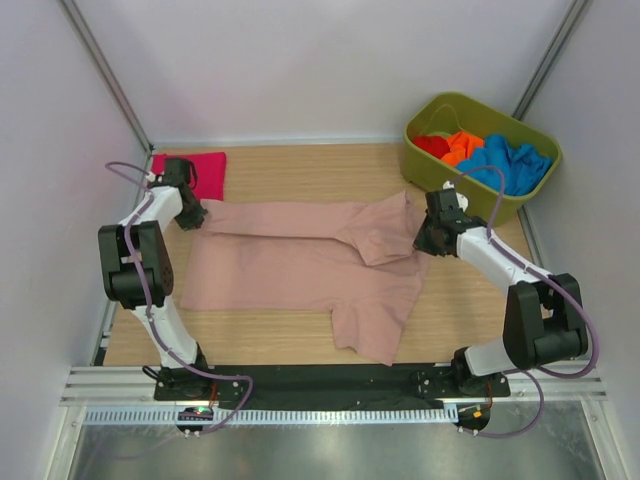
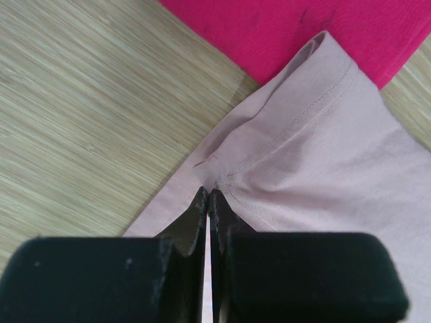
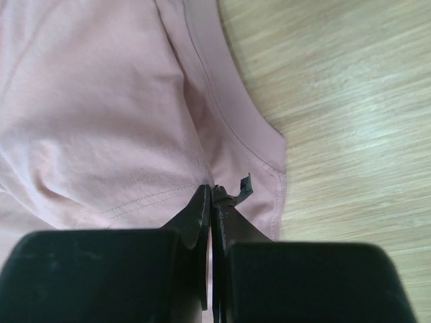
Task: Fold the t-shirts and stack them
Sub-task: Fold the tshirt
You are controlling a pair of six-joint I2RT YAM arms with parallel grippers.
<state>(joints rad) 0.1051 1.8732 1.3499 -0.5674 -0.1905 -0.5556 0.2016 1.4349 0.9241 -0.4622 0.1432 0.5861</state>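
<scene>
The dusty-pink t-shirt (image 1: pixel 290 270) lies spread over the counter (image 1: pixel 300 160), left of the olive-green tub (image 1: pixel 428 165) and nearer the arms. One flap is doubled over on the tub side. It is wide and limp, so it could sag in the middle or drag crooked if the arms lift unevenly, and the fold would come out skewed. The magenta t-shirt (image 1: pixel 198 172) sits folded far left of the tub, touching the pink corner, and a pull from that corner could tug it askew. The left pincer (image 2: pixel 207 195), the one far from the tub, is clamped on only a small pucker beside the hem. The right pincer (image 3: pixel 210 192), just in front of the tub, is clamped on a thin nip by the edge seam. Either nip may slip. No brand, label or writing can be read.
</scene>
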